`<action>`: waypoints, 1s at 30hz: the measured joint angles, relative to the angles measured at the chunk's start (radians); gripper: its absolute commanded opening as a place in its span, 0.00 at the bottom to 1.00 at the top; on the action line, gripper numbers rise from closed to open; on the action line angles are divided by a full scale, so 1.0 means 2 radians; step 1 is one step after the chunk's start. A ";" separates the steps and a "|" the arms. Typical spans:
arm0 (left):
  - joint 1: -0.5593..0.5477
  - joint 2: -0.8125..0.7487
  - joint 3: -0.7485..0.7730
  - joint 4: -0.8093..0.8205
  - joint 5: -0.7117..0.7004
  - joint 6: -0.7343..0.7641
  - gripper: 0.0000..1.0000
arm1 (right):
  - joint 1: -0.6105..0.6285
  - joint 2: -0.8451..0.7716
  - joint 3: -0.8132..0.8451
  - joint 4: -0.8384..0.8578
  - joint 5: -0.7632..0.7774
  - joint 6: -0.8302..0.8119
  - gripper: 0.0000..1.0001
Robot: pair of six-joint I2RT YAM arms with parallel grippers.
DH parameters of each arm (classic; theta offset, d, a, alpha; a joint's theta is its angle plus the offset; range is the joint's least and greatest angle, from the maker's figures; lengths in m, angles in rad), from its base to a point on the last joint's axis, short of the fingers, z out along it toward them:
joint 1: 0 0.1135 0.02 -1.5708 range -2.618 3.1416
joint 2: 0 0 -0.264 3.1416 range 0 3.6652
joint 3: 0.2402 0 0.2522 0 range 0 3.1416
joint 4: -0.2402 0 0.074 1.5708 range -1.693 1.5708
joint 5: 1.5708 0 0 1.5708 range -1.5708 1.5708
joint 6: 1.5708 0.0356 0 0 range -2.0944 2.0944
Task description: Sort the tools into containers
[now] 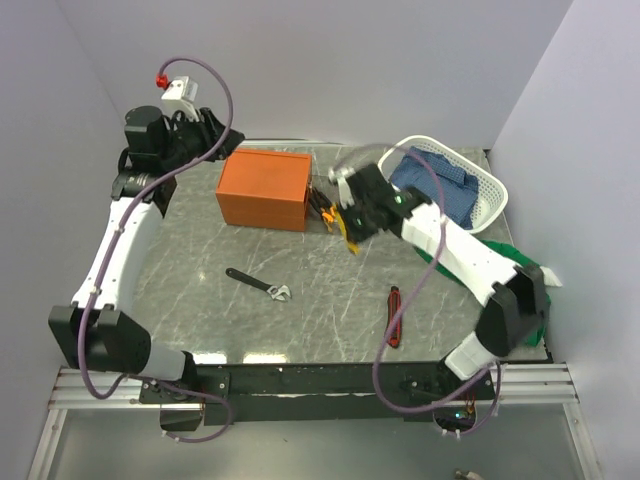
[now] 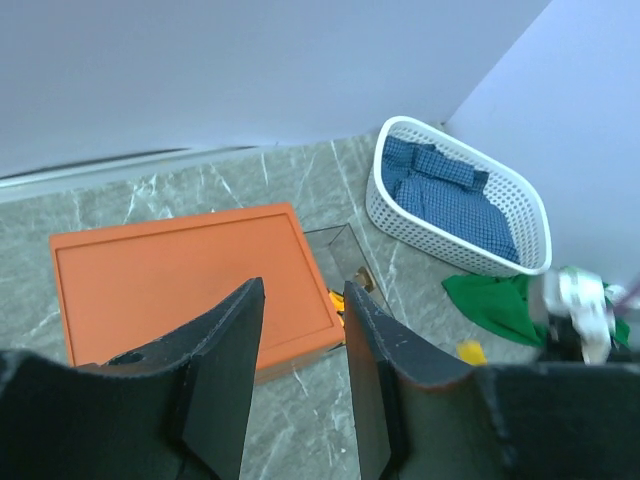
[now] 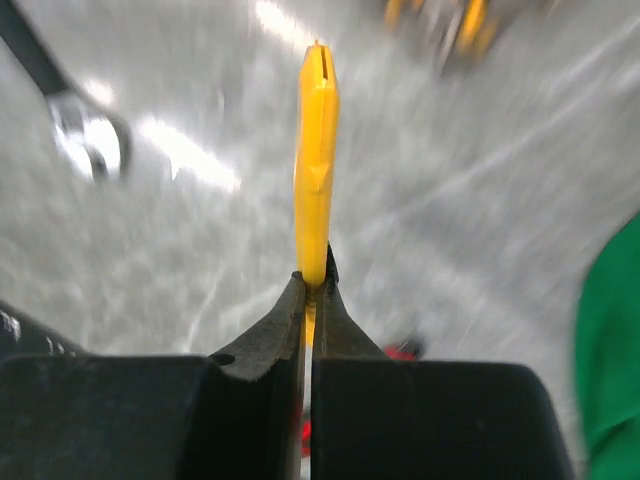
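The orange box [image 1: 262, 188] stands at the back of the table and shows left of the middle in the left wrist view [image 2: 180, 280]. My right gripper [image 1: 352, 225] is shut on the yellow utility knife [image 1: 351, 240] and holds it above the table, just right of the box; in the right wrist view the knife [image 3: 315, 160] sticks out past the pinched fingertips [image 3: 300, 300]. My left gripper [image 1: 205, 135] hangs open and empty above the box's back left, its fingers [image 2: 230, 350] apart. The black wrench [image 1: 258, 284] and the red-black knife [image 1: 393, 316] lie on the table.
A clear bin [image 1: 328, 200] with orange-handled pliers stands against the box's right side. A white basket [image 1: 492, 185] holding a blue cloth sits at the back right. A green cloth [image 1: 500, 250] lies under the right arm.
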 measured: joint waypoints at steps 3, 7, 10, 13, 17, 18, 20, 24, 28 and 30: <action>0.002 -0.021 -0.012 0.004 0.000 0.002 0.44 | -0.013 0.069 0.113 0.019 -0.002 -0.023 0.00; 0.018 -0.029 -0.028 0.010 0.004 0.001 0.44 | -0.037 0.175 0.247 0.042 0.002 -0.041 0.00; 0.043 -0.029 -0.052 0.014 0.006 0.000 0.44 | -0.048 0.239 0.294 0.056 0.009 -0.054 0.00; 0.080 -0.029 -0.071 0.014 0.012 -0.009 0.44 | -0.056 0.296 0.319 0.056 0.019 -0.063 0.00; 0.113 -0.030 -0.075 0.015 0.009 -0.012 0.44 | -0.057 0.351 0.344 0.049 0.024 -0.073 0.23; 0.114 -0.030 -0.075 0.015 0.009 -0.012 0.44 | -0.057 0.357 0.345 0.049 0.027 -0.076 0.35; 0.115 -0.030 -0.075 0.015 0.010 -0.012 0.44 | -0.056 0.364 0.345 0.042 0.034 -0.078 0.51; 0.114 -0.030 -0.075 0.020 0.021 -0.018 0.43 | -0.054 0.352 0.339 0.038 0.043 -0.086 0.60; 0.114 -0.029 -0.075 0.038 0.036 -0.038 0.43 | -0.054 0.286 0.291 0.036 0.046 -0.089 0.61; 0.114 -0.027 -0.075 0.050 0.044 -0.049 0.43 | -0.054 0.234 0.257 0.035 0.050 -0.094 0.63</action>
